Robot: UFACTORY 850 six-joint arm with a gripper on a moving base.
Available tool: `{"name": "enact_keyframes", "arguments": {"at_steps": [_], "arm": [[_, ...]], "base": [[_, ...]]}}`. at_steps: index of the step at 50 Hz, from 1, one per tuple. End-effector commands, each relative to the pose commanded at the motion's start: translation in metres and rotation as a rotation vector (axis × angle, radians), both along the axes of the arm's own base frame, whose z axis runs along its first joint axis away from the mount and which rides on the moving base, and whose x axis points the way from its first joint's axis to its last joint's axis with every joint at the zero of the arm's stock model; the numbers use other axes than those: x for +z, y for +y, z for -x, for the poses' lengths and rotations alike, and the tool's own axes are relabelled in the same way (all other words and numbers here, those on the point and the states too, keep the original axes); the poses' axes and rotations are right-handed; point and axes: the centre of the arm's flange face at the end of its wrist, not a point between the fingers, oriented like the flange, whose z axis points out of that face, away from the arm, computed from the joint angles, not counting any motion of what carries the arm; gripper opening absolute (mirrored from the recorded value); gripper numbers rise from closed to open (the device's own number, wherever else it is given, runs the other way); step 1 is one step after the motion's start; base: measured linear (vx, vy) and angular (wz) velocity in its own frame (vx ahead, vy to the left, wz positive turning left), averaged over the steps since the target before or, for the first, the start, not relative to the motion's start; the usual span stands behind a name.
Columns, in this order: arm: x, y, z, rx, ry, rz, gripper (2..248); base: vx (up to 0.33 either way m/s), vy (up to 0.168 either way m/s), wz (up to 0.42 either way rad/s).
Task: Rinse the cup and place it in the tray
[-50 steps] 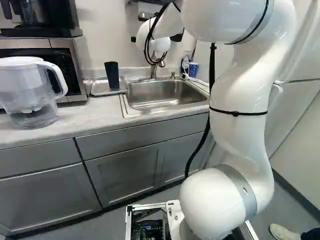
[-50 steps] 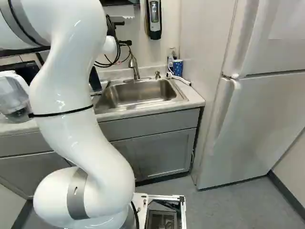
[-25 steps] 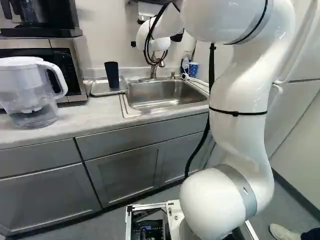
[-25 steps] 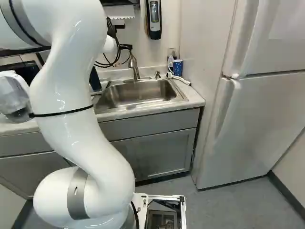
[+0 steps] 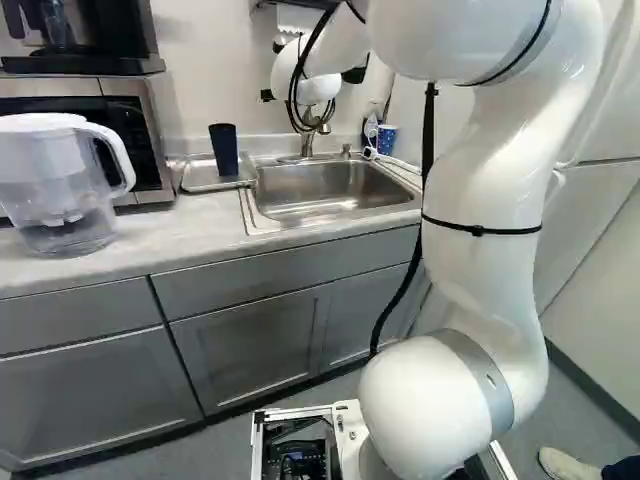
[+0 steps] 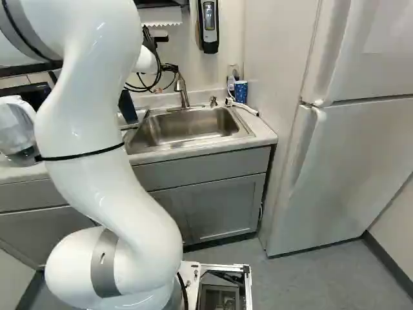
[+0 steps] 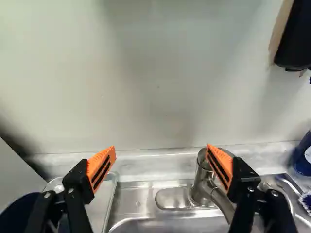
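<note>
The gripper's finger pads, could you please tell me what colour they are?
The pads are orange with black slots, best seen in the wrist view.

The smooth white jointed arm [image 5: 480, 190] curves upward from its rounded lowest joint [image 5: 430, 410] and reaches forward; its white wrist [image 5: 288, 75] partly hides the black two-fingered gripper [image 5: 355, 75]; the ridged orange pads [image 7: 103, 165] stand wide apart.

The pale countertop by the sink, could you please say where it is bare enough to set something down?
The pale countertop is bare between the clear plastic pitcher and the steel sink, in front of the shallow tray. Crowded: the tray, with its tall dark cup, and the far corner by the blue patterned cup.
</note>
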Motion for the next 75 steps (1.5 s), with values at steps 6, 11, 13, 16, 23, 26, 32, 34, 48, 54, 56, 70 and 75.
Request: {"name": "enact_keyframes", "arguments": {"at_steps": [6, 11, 13, 16, 23, 26, 32, 34, 48, 54, 56, 70, 75], "arm": [[0.0, -0.001, 0.004, 0.0, 0.002, 0.0, 247], [0.001, -0.003, 0.008, -0.001, 0.003, 0.001, 247], [0.001, -0.004, 0.01, -0.002, 0.004, 0.001, 247], [0.001, -0.006, 0.014, -0.004, 0.005, 0.001, 247], [0.002, -0.012, 0.024, -0.01, 0.009, 0.002, 247], [0.002, -0.016, 0.029, -0.014, 0.01, 0.002, 247], [0.003, -0.024, 0.038, -0.024, 0.013, 0.003, 247], [0.003, -0.026, 0.042, -0.027, 0.014, 0.003, 247], [0.004, -0.046, 0.064, -0.052, 0.022, 0.004, 247], [0.003, -0.054, 0.074, -0.064, 0.04, 0.008, 247], [0.002, -0.057, 0.078, -0.068, 0.049, 0.009, 247], [-0.003, -0.075, 0.103, -0.094, 0.122, 0.022, 247], [-0.007, -0.082, 0.112, -0.102, 0.162, 0.028, 247]], "base": [[0.0, 0.0, 0.0], [0.0, 0.0, 0.0], [0.0, 0.0, 0.0], [0.0, 0.0, 0.0], [0.0, 0.0, 0.0], [0.0, 0.0, 0.0], [0.0, 0.0, 0.0], [0.0, 0.0, 0.0], [0.0, 0.0, 0.0], [0.0, 0.0, 0.0], [0.0, 0.0, 0.0], [0.0, 0.0, 0.0], [0.0, 0.0, 0.0]]}}
